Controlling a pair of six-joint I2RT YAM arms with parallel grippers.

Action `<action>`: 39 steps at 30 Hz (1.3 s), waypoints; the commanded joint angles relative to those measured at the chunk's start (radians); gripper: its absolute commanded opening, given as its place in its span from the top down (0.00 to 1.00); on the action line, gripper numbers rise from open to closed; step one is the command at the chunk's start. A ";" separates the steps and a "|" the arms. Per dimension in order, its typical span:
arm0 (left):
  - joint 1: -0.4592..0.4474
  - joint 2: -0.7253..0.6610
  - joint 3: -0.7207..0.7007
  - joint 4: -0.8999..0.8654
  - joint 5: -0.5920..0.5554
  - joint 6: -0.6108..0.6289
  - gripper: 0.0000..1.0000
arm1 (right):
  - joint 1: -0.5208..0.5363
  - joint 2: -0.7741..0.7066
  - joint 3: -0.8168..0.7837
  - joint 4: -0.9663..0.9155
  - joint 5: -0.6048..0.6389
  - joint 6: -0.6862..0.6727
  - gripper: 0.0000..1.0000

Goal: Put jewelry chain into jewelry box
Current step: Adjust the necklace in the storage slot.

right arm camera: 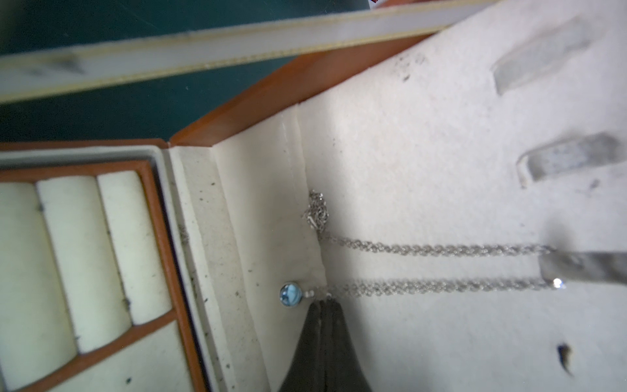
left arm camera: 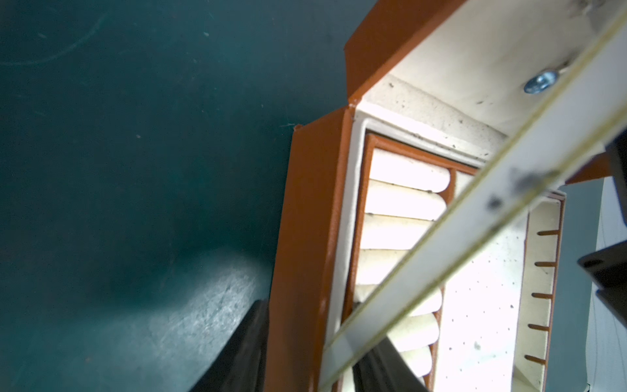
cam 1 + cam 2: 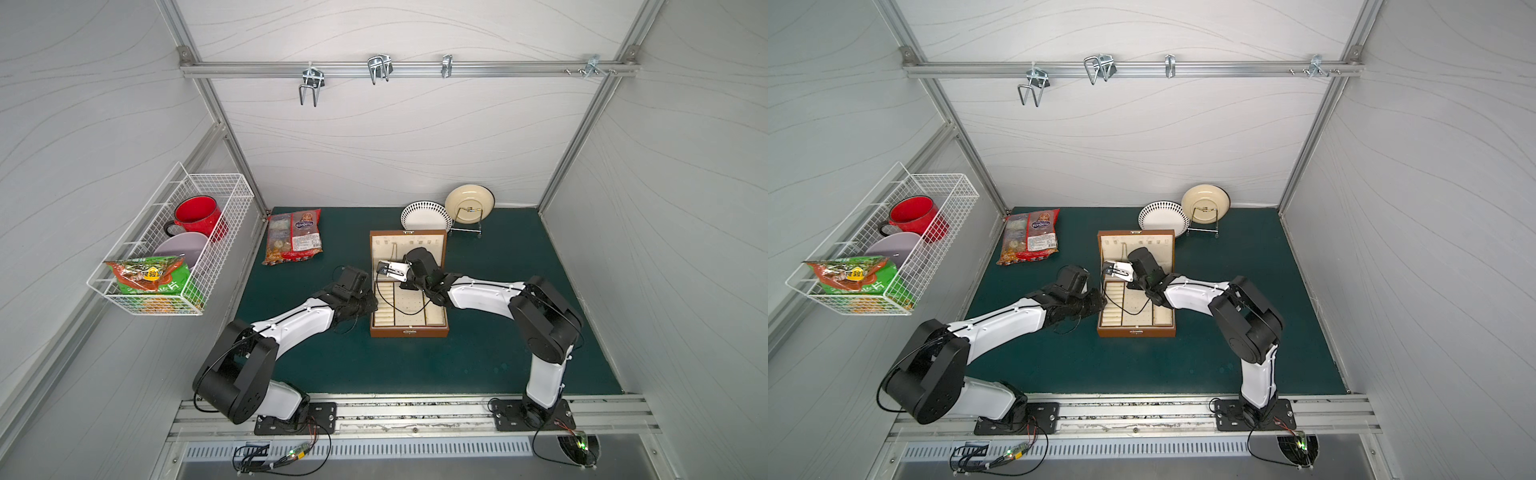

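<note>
Jewelry chain [image 1: 424, 249] hangs from a lid hook [image 1: 583, 271] in the jewelry box [image 1: 237, 112]; our right gripper [image 1: 324, 305] pinches it beside the blue pendant [image 1: 290, 294], probably to settle it, while our left gripper [image 2: 305, 366] stays part open at the box wall.

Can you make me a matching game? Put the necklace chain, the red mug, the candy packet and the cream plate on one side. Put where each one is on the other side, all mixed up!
Things:
1. jewelry chain
2. red mug
3. candy packet
4. cream plate

Places:
A. in the white wire basket
B. propped on a wire stand
C. hanging from a hook in the lid of the jewelry box
D. lying flat on the green mat

Pairs: 1-C, 2-A, 3-D, 4-B.
</note>
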 commanded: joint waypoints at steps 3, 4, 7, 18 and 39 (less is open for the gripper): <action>0.001 0.003 -0.007 -0.028 -0.001 0.009 0.57 | 0.015 -0.039 -0.029 -0.020 0.017 0.030 1.00; 0.001 0.004 -0.008 -0.027 -0.001 0.010 0.57 | 0.017 -0.042 -0.032 -0.021 0.016 0.032 1.00; 0.001 0.003 -0.009 -0.027 -0.001 0.010 0.57 | 0.025 -0.054 -0.042 -0.019 0.022 0.033 1.00; 0.001 -0.006 -0.015 -0.026 -0.002 0.007 0.58 | 0.035 -0.073 -0.043 -0.013 0.034 0.044 1.00; 0.001 -0.070 0.013 -0.074 -0.009 0.023 0.57 | 0.009 -0.031 0.024 0.016 0.114 0.085 0.72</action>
